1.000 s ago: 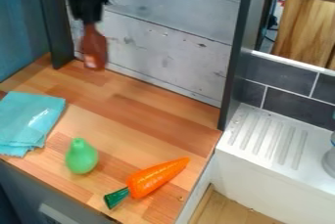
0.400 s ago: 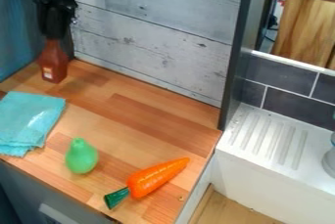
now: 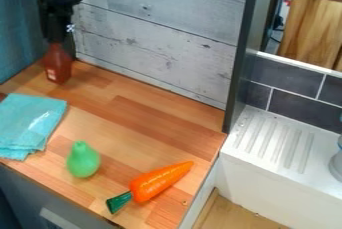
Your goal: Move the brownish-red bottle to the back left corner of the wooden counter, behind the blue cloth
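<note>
The black gripper hangs down at the upper left, close to the corner of the wooden counter. It is closed on the top part of a reddish-brown bottle – so it is narrow, only as wide as the bottle's neck lets it be. The bottle stands almost upright, with a small pale label low on its side. Whether its bottom touches the counter, I cannot tell.

Nearer to the camera, at the left, a folded turquoise cloth lies flat. To the right of the cloth and nearer still is a green pear. An orange carrot with a dark green top lies slanted to the right of the pear – they do not touch.
</note>
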{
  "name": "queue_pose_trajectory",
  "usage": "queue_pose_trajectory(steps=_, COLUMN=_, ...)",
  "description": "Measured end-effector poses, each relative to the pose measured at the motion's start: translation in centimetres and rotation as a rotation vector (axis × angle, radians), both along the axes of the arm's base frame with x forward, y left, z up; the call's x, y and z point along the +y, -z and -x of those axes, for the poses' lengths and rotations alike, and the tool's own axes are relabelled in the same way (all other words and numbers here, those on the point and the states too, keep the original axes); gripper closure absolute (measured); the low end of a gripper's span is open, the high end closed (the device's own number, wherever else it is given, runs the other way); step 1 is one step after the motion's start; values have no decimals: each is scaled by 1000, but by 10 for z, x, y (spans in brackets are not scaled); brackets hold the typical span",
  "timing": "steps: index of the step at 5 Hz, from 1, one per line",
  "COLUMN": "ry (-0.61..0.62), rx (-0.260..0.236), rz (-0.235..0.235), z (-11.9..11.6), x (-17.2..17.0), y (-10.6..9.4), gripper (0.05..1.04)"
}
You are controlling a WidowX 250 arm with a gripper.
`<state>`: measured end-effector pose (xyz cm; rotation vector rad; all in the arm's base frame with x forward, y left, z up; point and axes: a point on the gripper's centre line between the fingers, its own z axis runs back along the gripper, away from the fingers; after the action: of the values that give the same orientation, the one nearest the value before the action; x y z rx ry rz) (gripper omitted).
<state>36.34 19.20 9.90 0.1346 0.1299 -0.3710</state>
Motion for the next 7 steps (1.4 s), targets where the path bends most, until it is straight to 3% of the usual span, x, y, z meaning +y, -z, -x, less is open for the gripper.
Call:
queue_pose_trajectory(steps=1, ry=19, rx=-79, rz=-1, z=-6, x=15, y=3, gripper=738)
queue_pose_trajectory(steps=2, ry=18, rx=-73, rz=38, z=-8, x=19, y=15, gripper=738)
queue_pose_trajectory(steps=4, ry=-26, rx=-13, rz=93, z=-3, x=17, y=17, gripper=703)
queue_pose_trajectory(steps=5, ry=-69, rx=22, rz=85, z=2, x=18, y=16, gripper=566)
queue_pose_trajectory(steps=6, ry=-85, rx=-1, rz=68, z=1, x=16, y=14, gripper=226)
queue_pose_trajectory(steps=7, ry=-49, rx=-85, rz=27, z=3, x=-3, y=-16, gripper=77)
